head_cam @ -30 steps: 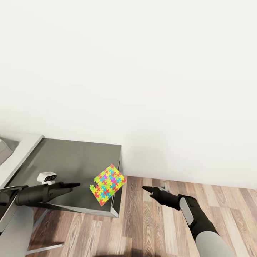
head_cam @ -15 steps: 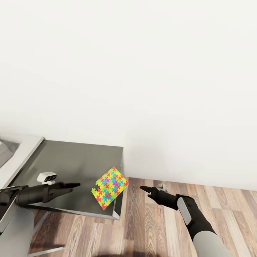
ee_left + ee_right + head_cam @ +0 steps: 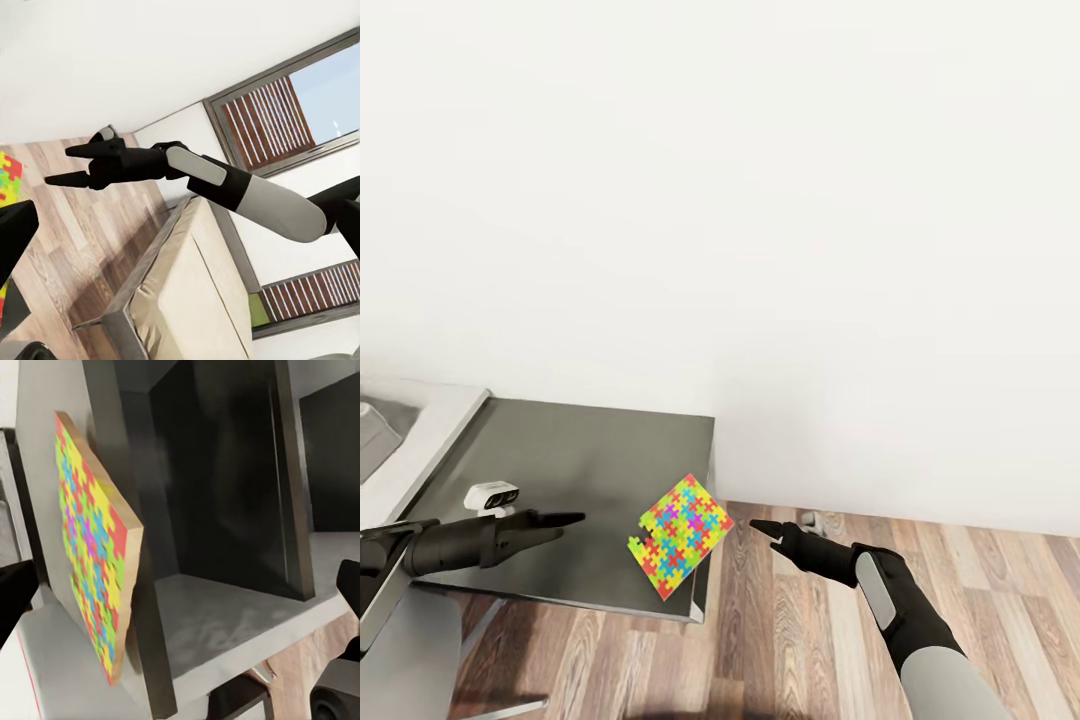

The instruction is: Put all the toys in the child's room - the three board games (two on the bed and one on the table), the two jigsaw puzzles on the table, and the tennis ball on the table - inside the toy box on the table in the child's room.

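One jigsaw puzzle (image 3: 680, 535), a thin flat rectangle of bright interlocking pieces, lies at the right front corner of the dark grey cabinet top (image 3: 570, 460), slightly over its edge. In the right wrist view the puzzle (image 3: 94, 547) shows edge-on, close ahead. My left gripper (image 3: 565, 521) hovers open over the cabinet top, a short way left of the puzzle. My right gripper (image 3: 763, 527) is open over the floor just right of the puzzle; it appears as well in the left wrist view (image 3: 57, 165). The pale table top (image 3: 435, 425) joins the cabinet at the left.
A white wall rises behind the cabinet. Wood floor (image 3: 810, 620) spreads to the right and front. A light grey object's corner (image 3: 372, 430) sits on the table at the picture's left edge. The bed (image 3: 187, 300) and slatted windows lie beyond my right arm.
The whole head view has shifted, so the cabinet and puzzle sit a little further right in the picture and closer to my right gripper. Both grippers hold their pose.
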Robot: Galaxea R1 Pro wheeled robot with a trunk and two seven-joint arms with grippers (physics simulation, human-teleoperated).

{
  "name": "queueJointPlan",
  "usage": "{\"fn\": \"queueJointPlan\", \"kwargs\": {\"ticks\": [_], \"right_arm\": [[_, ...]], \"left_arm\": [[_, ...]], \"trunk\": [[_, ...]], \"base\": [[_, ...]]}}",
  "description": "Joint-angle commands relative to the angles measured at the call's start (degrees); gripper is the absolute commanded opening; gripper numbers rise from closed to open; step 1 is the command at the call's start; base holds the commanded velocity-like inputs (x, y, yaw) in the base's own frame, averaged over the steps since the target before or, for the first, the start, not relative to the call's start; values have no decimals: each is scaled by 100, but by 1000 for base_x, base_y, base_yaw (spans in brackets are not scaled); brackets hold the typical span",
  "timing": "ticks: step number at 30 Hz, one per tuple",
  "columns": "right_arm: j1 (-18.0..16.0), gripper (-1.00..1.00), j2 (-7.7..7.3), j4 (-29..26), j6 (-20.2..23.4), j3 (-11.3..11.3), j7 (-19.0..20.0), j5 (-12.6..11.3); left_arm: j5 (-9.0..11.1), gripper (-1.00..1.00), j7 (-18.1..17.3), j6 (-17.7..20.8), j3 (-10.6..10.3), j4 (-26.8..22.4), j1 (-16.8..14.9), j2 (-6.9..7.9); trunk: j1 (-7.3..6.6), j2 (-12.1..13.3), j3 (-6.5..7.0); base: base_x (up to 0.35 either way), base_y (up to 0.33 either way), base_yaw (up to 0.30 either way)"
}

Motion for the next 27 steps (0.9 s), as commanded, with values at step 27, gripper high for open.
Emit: {"fn": "queueJointPlan", "kwargs": {"ticks": [27], "right_arm": [[-4,100,5,-19,59,58,29,4]], "left_arm": [[3,100,-19,61,-3,0,-3,3]], "trunk": [[4,-9,-8]], "base": [[28,73,0]]}}
